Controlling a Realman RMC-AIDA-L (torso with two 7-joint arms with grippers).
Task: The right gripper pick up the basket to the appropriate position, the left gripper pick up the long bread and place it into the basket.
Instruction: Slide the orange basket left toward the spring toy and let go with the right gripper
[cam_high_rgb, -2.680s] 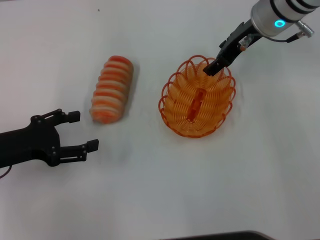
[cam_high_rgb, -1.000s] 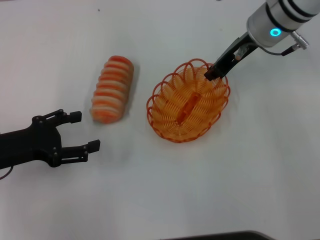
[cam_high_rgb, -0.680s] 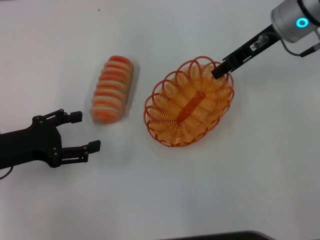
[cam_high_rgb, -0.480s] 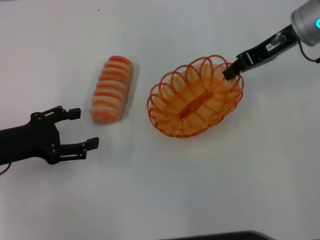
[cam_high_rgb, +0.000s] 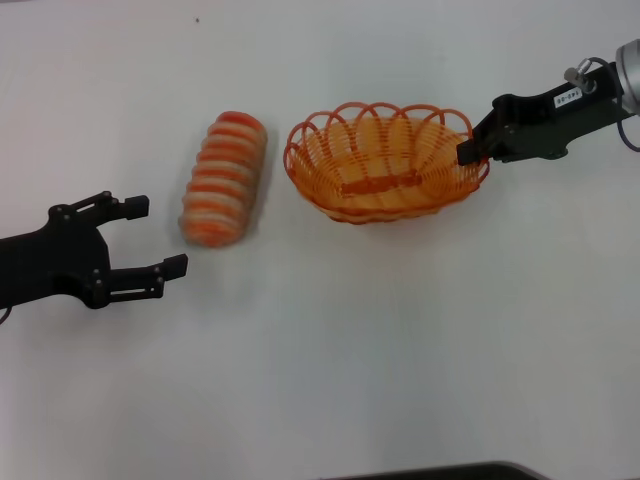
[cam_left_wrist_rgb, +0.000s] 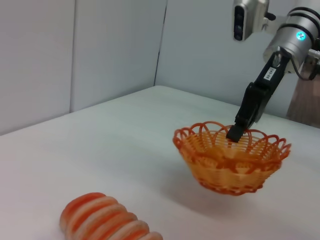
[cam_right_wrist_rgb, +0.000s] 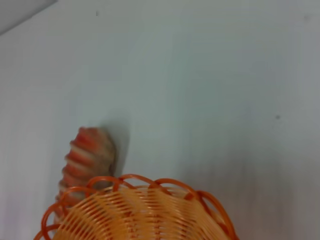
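Observation:
The orange wire basket (cam_high_rgb: 384, 206) hangs tilted just above the white table, with my right gripper (cam_high_rgb: 470, 152) shut on its right rim. To its left, the striped long bread (cam_high_rgb: 225, 178) lies on the table, close to the basket's left end. My left gripper (cam_high_rgb: 157, 236) is open, low over the table, a short way left of and nearer than the bread. The left wrist view shows the basket (cam_left_wrist_rgb: 232, 165) raised over its shadow, the right gripper (cam_left_wrist_rgb: 236, 132) pinching the rim, and the bread (cam_left_wrist_rgb: 107, 221) close by. In the right wrist view the basket rim (cam_right_wrist_rgb: 135, 180) partly hides the bread (cam_right_wrist_rgb: 89, 156).
The white table (cam_high_rgb: 330, 360) stretches around both objects. A dark edge (cam_high_rgb: 440, 470) runs along its near side. Grey wall panels (cam_left_wrist_rgb: 100, 55) stand behind the table in the left wrist view.
My right gripper has lifted the basket and swung it toward the table's far side, turning its long axis crosswise. The left gripper has edged slightly left. The bread has not moved.

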